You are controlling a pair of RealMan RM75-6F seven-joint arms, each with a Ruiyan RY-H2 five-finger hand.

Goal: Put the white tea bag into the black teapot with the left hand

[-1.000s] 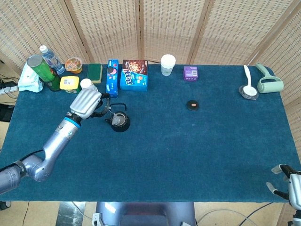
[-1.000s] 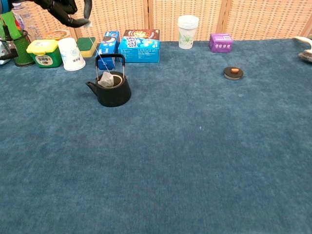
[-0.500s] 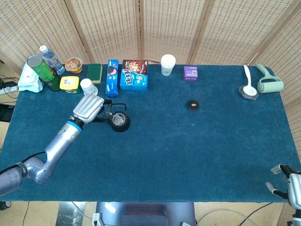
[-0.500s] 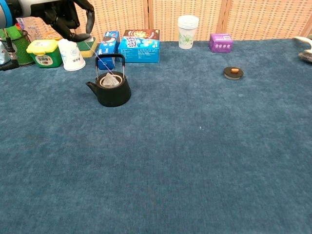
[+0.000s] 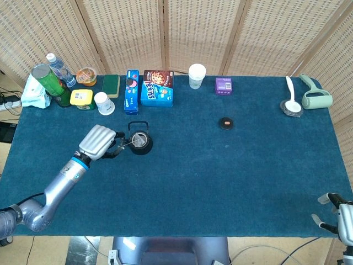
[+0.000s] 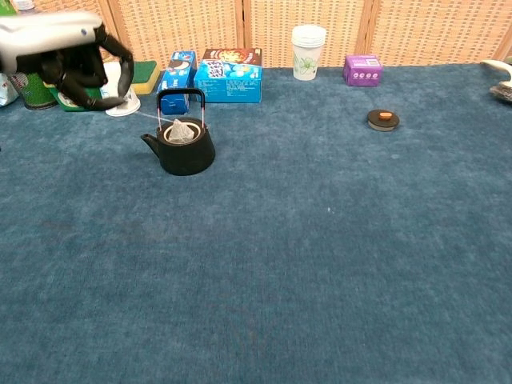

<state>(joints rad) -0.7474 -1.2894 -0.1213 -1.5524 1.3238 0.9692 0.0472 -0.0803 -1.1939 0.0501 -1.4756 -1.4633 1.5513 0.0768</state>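
Your left robot hand (image 6: 80, 68) pinches the string; the white tea bag (image 6: 181, 130) sits in the black teapot (image 6: 184, 144).

**Surfaces and finishes**

The tabletop (image 6: 320, 264) wears matt blue cloth with a short, rough nap. The black teapot (image 6: 185, 148) looks like dull, matt metal. The white tea bag (image 6: 183, 132) is thin, papery. The left robot hand (image 5: 97, 142) has a smooth silver-grey shell, with dark fingers (image 6: 96, 76).
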